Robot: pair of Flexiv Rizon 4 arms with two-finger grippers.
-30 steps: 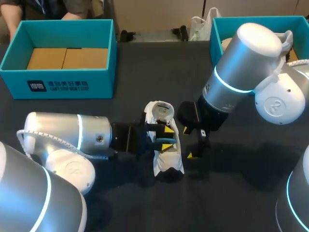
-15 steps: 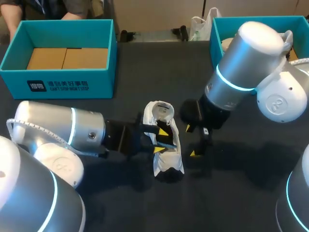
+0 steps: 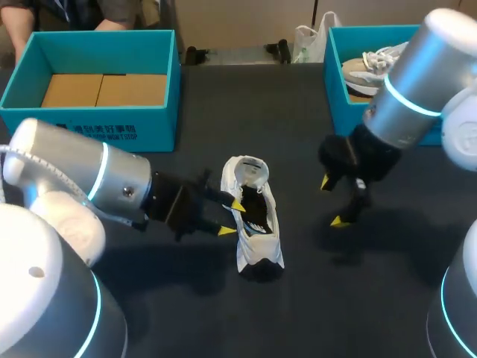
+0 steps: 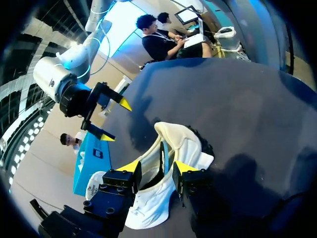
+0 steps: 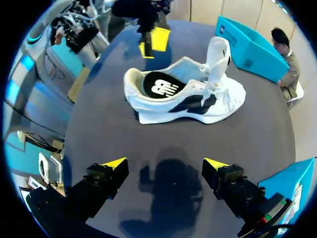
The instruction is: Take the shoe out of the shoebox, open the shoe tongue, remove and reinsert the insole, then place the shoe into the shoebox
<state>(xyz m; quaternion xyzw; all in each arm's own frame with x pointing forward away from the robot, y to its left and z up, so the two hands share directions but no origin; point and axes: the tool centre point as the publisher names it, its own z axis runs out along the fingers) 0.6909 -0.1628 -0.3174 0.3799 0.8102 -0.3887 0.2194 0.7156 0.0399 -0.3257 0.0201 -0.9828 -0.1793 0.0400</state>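
The shoe (image 3: pixel 257 250) is set on its sole at the middle of the table (image 3: pixel 358 298), outside both boxes, with its toe turned toward the far edge. It is white with black panels. Its tongue (image 5: pixel 218 54) is seen raised and tipped forward, and a black insole (image 5: pixel 161 88) is seen inside the opening (lying flat, as far as can be judged from the right wrist view).

The left gripper (image 3: pixel 232 218) is held raised, above and to the left of the shoe, with its fingers spread apart, and nothing is clamped by them. One yellow tip is seen over the rim of the opening; the other is just left of the flank. In the left wrist view the shoe's side is seen between and ahead of the fingers.

The right gripper (image 3: pixel 332 201) is held to the right of the shoe, apart from it and above the table. Its fingers are wide apart and nothing is held; only bare tabletop is seen between them in the right wrist view.

The left box (image 3: pixel 89 127) is set at the far left, with cardboard on its floor. The right box (image 3: pixel 335 74) is set at the far right, and a second shoe (image 3: pixel 365 67) is seen inside it.
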